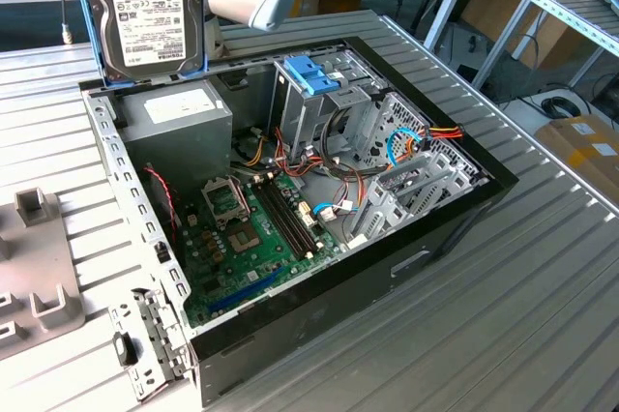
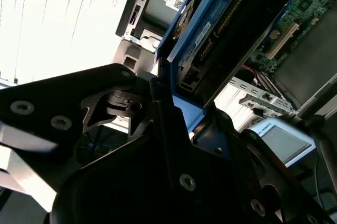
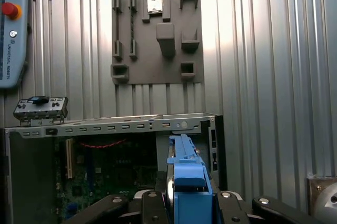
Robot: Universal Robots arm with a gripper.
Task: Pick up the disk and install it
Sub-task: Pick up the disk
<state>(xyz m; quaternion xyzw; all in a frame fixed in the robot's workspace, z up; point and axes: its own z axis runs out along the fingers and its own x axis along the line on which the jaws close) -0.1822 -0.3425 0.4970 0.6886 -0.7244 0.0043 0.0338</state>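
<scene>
The disk [image 1: 150,11], grey metal with a white printed label and a blue carrier frame, hangs upright in the air at the exterior view's upper left. It is above the back corner of the open computer case [image 1: 338,306], over the power-supply box [image 1: 174,117]. My gripper [image 2: 179,113] is shut on the disk's [image 2: 210,29] blue frame, with black fingers [image 2: 158,103] pressed against its end. In the first wrist view the disk [image 3: 187,176] is edge-on, between the gripper's [image 3: 189,205] two black arms, above the case's rim.
Inside the case lie a green motherboard [image 1: 251,238], loose cables and a tall metal cage with a blue handle [image 1: 311,73]. A grey fixture plate [image 1: 34,277] rests on the slatted metal table at the exterior view's left. A pendant [image 3: 10,24] lies to the left of it in the first wrist view.
</scene>
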